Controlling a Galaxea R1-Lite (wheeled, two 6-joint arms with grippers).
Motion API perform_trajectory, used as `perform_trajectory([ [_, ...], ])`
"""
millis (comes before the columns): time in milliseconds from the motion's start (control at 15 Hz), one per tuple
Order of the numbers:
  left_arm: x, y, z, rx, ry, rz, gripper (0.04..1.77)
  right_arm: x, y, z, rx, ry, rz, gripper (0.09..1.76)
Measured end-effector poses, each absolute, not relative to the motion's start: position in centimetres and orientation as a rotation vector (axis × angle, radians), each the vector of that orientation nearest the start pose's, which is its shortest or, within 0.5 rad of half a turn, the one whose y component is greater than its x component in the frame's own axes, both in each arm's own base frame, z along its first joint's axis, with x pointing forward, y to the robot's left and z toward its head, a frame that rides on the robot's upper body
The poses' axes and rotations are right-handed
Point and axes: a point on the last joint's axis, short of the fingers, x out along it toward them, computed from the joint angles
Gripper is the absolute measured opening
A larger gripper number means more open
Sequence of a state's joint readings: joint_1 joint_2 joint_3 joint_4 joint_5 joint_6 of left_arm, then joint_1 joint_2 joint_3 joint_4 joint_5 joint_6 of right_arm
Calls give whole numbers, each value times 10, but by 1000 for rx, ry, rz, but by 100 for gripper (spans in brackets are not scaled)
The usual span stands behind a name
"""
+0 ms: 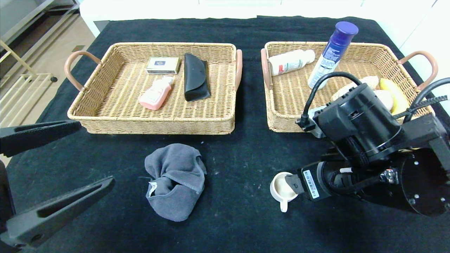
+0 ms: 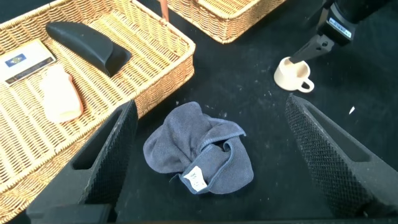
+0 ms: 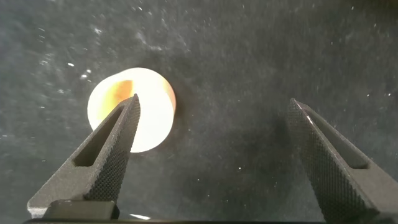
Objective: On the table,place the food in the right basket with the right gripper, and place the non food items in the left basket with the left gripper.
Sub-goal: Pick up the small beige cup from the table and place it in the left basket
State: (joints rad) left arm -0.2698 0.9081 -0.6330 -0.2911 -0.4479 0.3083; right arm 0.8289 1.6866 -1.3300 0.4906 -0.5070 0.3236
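Cream-white ceramic, the small cup point(image 1: 282, 188) stands upright on the black table cloth point(image 1: 239, 218), in front of the right basket point(image 1: 281, 119). The right gripper point(image 3: 211, 155) hangs above it with its jaws wide and holds nothing. In the head view only one finger point(image 1: 292, 183) shows, reaching over the rim of the cup; the arm hides the other one. The right wrist view shows both fingers: one point(image 3: 118, 146) lies over the cup's mouth, the other over bare cloth well to the side, so the cup is under one finger and not between the two. Whether that finger touches the rim, I cannot tell.

Beside the cup, on the side away from the right arm, lies a crumpled grey cloth point(image 1: 175, 181) with a small white label. The left gripper point(image 2: 211, 155) is to the left of it, also wide and holding nothing; in the left wrist view the cloth lies between its two fingers, and the cup appears farther off.

Only the head view shows both baskets whole. The left basket point(image 1: 105, 123) holds a small box point(image 1: 163, 65), a pink bottle point(image 1: 156, 93) and a black case point(image 1: 195, 77). The right basket holds a white bottle point(image 1: 291, 62), a blue-capped can point(image 1: 332, 52), a banana point(image 1: 395, 93) and pale bread-like pieces point(image 1: 383, 98).
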Motion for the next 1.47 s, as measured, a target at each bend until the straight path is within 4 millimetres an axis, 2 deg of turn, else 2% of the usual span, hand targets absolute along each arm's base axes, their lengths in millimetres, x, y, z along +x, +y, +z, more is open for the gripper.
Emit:
perform_trajectory([
  [1067, 99, -38, 261, 299, -119, -718, 172, 222, 214, 202, -205, 762, 161, 170],
  [1133, 99, -38, 261, 299, -118, -718, 172, 222, 214, 201, -206, 764, 160, 165],
  [1333, 98, -38, 261, 299, -118, -718, 172, 223, 215, 199, -207, 769, 166, 118],
  [1467, 98, -38, 260, 299, -118, -718, 172, 222, 216, 198, -209, 773, 170, 95],
])
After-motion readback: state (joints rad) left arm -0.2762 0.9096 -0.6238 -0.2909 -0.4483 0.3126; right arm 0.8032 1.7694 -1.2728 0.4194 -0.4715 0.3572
